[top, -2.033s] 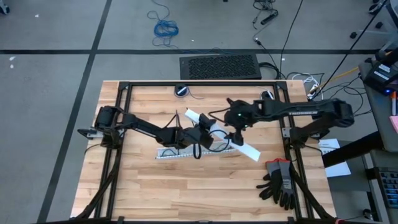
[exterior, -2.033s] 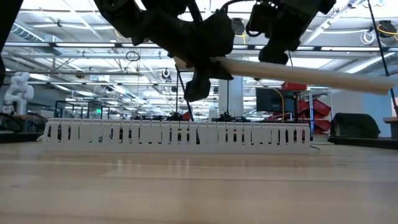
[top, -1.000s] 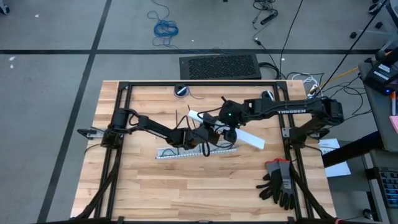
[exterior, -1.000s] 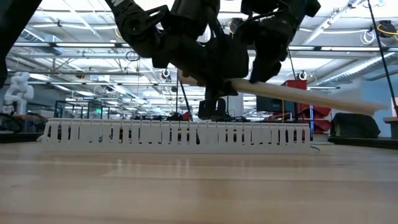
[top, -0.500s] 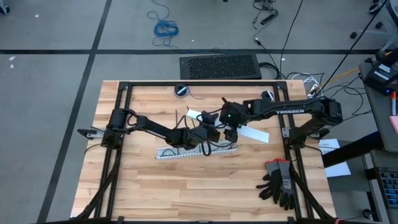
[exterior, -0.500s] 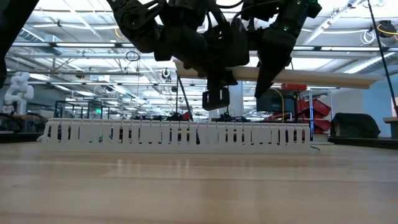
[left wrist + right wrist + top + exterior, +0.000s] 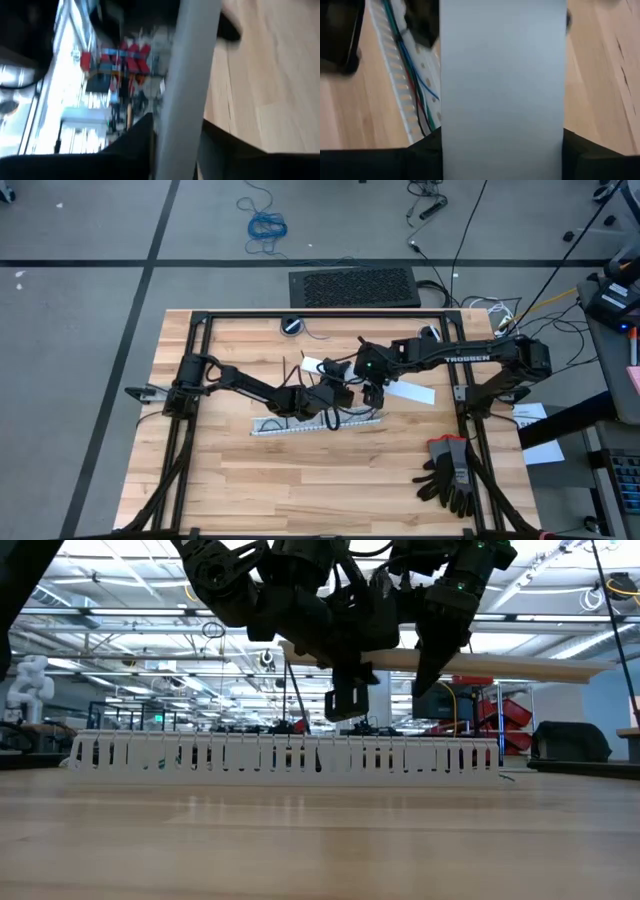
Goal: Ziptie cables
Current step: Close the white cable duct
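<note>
— How's your light from above?
— Even and bright; your desk shows only soft shadows under the arms.

— And at desk height?
— You're looking into ceiling strip lights, so both arms read as black silhouettes.

— The wrist cameras?
— Your left one is heavily blurred. In your right one the white cover is near, soft and featureless.
</note>
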